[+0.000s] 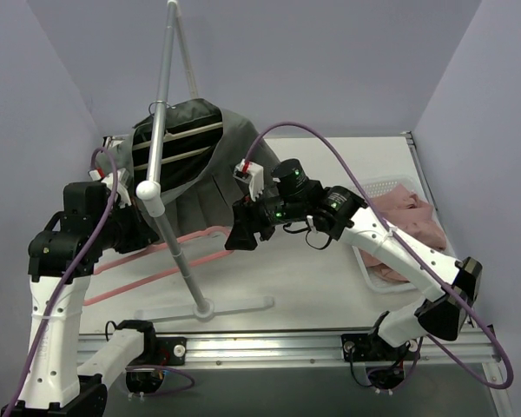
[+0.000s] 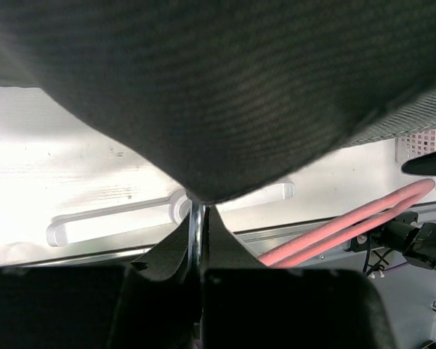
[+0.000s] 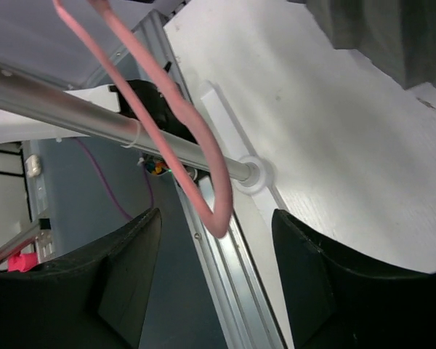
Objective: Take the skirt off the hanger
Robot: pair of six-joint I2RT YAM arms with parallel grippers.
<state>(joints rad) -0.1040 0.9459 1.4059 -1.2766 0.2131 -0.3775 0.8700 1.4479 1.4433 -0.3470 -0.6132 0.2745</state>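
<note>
A dark grey skirt (image 1: 187, 143) hangs beneath the top bar of the rack and fills the upper left wrist view (image 2: 218, 87). A pink hanger (image 1: 200, 234) slants from the lower left up to the middle of the table. My left gripper (image 1: 143, 228) sits under the skirt's lower edge. Its jaws (image 2: 200, 211) are pressed together where the fabric comes down to a point, so they look shut on the skirt. My right gripper (image 1: 239, 236) is open. The hanger's looped end (image 3: 203, 156) hangs between its jaws (image 3: 216, 214) and touches neither.
The rack's metal pole (image 1: 161, 113) leans across the left half of the table from its white base (image 1: 204, 306), and crosses the right wrist view (image 3: 94, 116). A white basket (image 1: 391, 187) with pink clothes stands at the right. Grey walls close in the back and sides.
</note>
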